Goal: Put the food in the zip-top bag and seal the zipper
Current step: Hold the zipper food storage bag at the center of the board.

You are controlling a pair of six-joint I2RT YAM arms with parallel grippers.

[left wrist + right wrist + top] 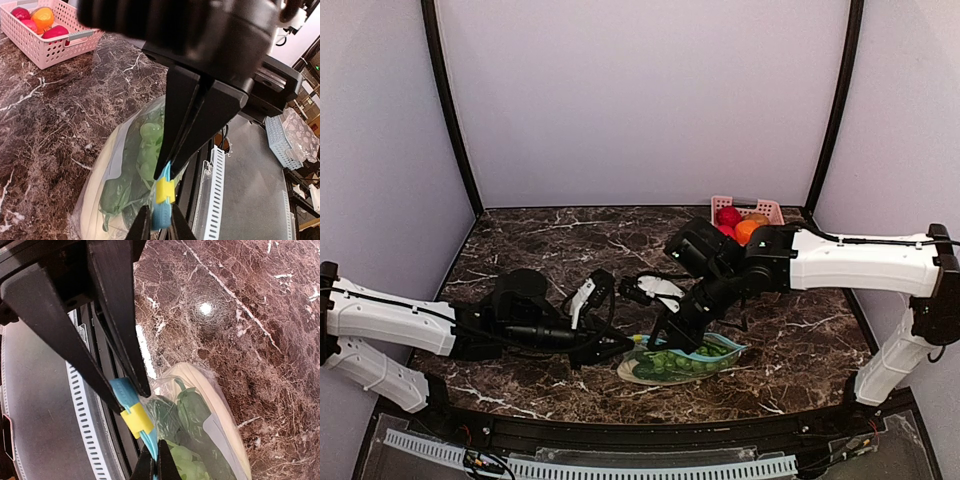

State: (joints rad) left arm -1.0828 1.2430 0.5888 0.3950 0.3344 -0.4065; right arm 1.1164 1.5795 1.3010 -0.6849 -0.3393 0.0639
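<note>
One bag (685, 360) is seen lying flat on the marble table (540, 240), near its front edge and between the two arms. Three pieces of toy food are held inside it: one bunch of green grapes (147, 145), one dark pepper (192, 412) and one leafy vegetable (159, 415), all packed close together.

One teal-blue zipper (161, 219) runs along the bag's mouth, on the side facing the arm bases, and one yellow slider (165, 191) is clipped onto it. The zipper is lifted slightly off the table at that corner.

The strip is gripped on both sides of the slider. The left end effector (159, 212) is drawn narrow, with the zipper pinched between its two fingers just below the slider. The right end effector (131, 399) is clamped with its fingers slightly apart on the strip just above the slider. The two sets of fingertips are brought nearly tip to tip.

One pink basket (765, 210) is set at the back right of the table, well apart from the bag. Three red fruits and one orange one can be counted in it.
</note>
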